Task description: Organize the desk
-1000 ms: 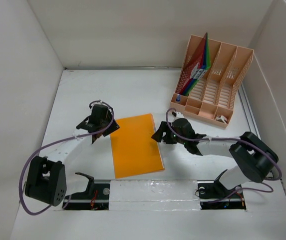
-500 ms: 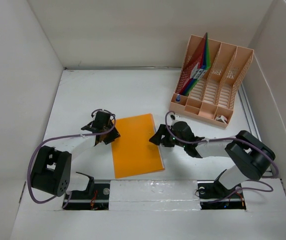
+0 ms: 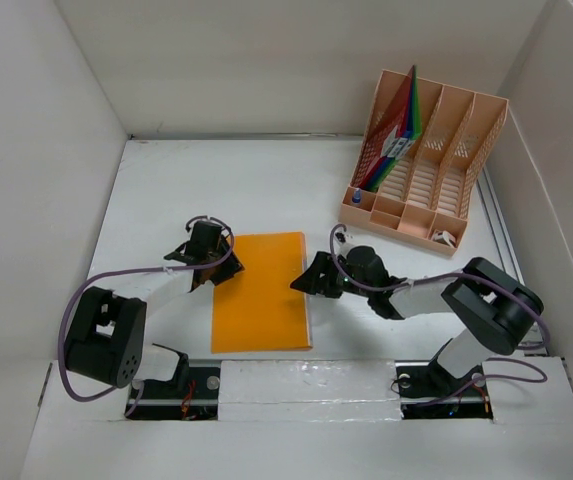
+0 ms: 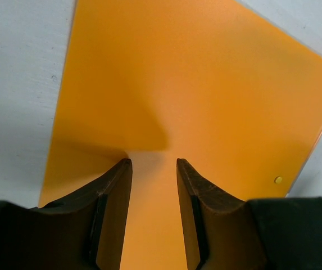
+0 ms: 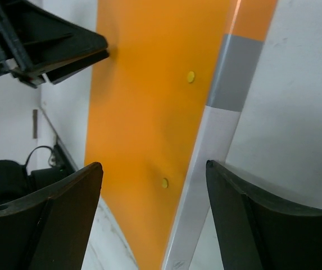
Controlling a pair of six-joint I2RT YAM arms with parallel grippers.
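- White-walled worktop (image 3: 266,190) fills the view, panels on 3 sides; peach rack (image 3: 463,165) sits far right.
- Orange folder (image 3: 261,295) lies flat, centre.
- Your left end effector (image 4: 154,164): released, low over the folder's far-left corner, prob. to steady it.
- Your right end effector (image 5: 154,167): released, jaws wide astride the right edge, prob. for pickup.

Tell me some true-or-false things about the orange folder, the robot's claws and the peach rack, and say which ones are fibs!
1. The orange folder lies flat on the desk. True.
2. The peach rack has nothing in it. False: coloured folders stand in its left-hand slot.
3. The right gripper has its jaws wide open at the folder's right edge. True.
4. The left gripper is holding a pen. False: its jaws are apart with nothing between them, just above the orange folder.
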